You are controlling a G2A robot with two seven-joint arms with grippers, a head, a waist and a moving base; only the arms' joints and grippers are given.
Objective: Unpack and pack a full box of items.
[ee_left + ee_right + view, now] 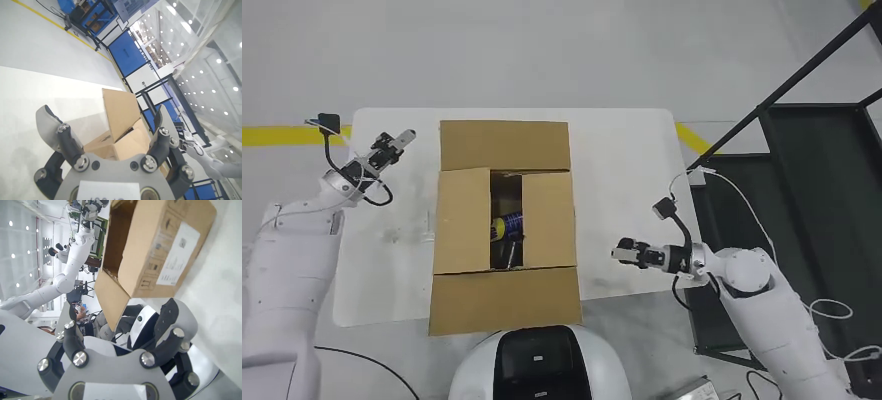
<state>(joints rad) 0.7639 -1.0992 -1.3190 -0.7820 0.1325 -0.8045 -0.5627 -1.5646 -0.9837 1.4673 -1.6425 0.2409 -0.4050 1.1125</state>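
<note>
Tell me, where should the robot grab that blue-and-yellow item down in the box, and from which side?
Probably by its upper part, from straight above. The item sits deep in the box, whose walls block any sideways approach, and the two side flaps leave only a narrow slot over it. Its exact shape is hard to tell.

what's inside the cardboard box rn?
Through the gap in the box: an item with a yellow-blue label and a dark item beside it. The half-closed side flaps cover the rest.
</note>
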